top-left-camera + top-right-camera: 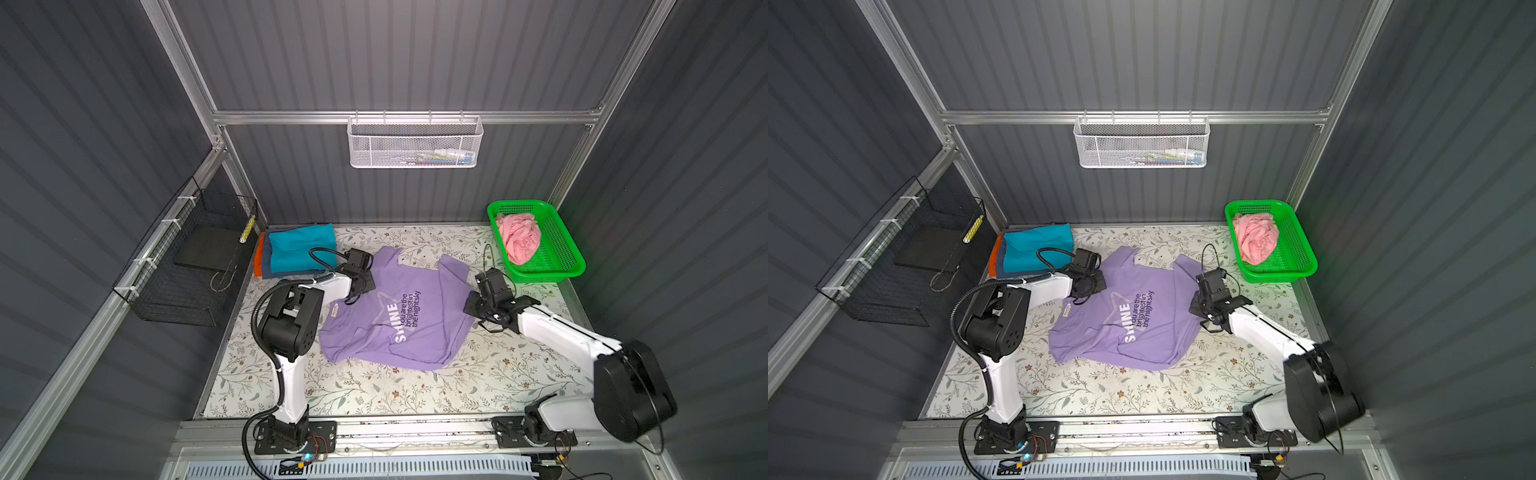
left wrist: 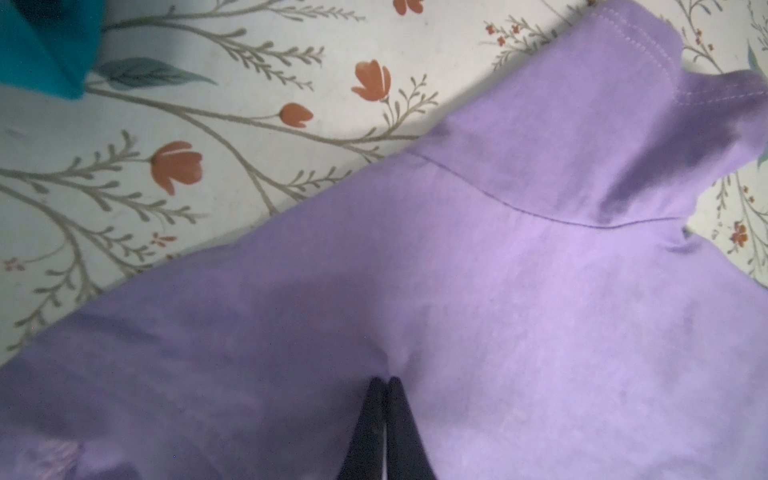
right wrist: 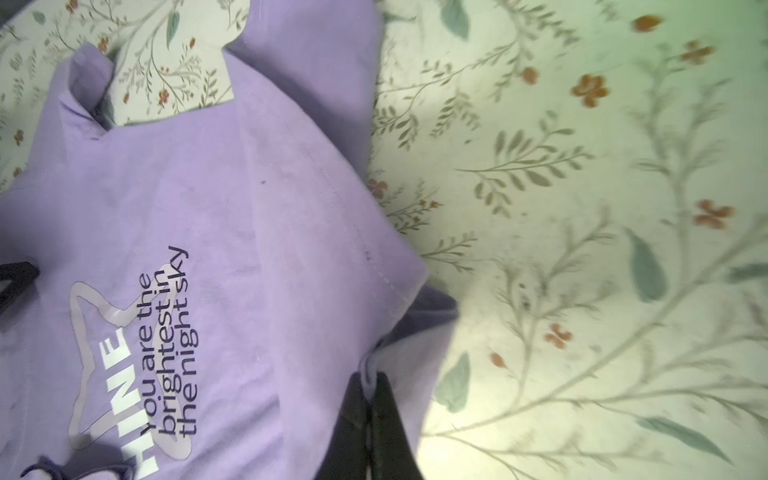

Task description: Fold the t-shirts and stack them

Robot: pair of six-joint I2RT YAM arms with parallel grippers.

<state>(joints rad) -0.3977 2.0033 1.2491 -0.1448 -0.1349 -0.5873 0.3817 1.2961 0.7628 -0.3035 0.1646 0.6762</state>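
A lavender t-shirt (image 1: 395, 320) with a white star and the word SHINE lies partly spread, print side up, on a floral-patterned table (image 1: 415, 390). It sits between the two robot arms.

The left gripper (image 2: 385, 384) has its dark fingers pressed together, and the cloth puckers at their tips. It looks clamped on the shirt's body, well in from the edge, just short of one sleeve. The right gripper (image 3: 371, 380) is closed the same way on the opposite side, where a small ridge of lavender fabric rises between its fingers. The printed text lies just inward of that grip.

Beyond the left gripper, near its wrist, is a stack of folded t-shirts (image 1: 299, 249). The top one is teal, with grey-blue and orange edges showing beneath. Beyond the right gripper, well apart from it, a green mesh basket (image 1: 544, 276) holds a crumpled pink t-shirt (image 1: 519, 241).

The step in hand appears to be spreading the lavender shirt flat before folding, with both sides pinched and the right side still folded over onto the front. The next move likely calls for the left arm to stay put, keeping the cloth in place. The right arm would then open the folded side outward without dragging the rest out of shape.
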